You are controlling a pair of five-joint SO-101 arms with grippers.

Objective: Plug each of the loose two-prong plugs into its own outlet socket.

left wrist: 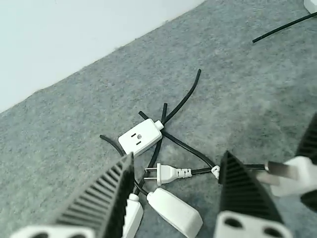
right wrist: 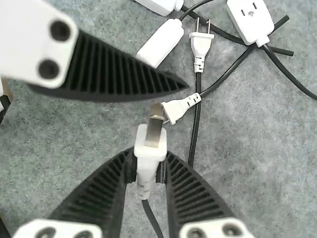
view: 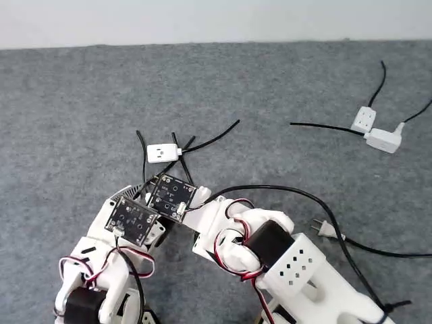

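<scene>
Fingers (right wrist: 106, 198) of the right gripper (right wrist: 149, 158) pinch a white plug (right wrist: 150, 141); left gripper (left wrist: 179, 154) hangs open above loose plug (left wrist: 168, 173) and socket (left wrist: 140, 138)

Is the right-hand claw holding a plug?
Yes, the right gripper is shut on a white two-prong plug, its prongs poking out ahead.

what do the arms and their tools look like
Both arms are white plastic with black motors, looped red, black and white wires and a black circuit board at each wrist. The left tool and right tool have black ribbed wedge fingers on white two-holed bases.
</scene>
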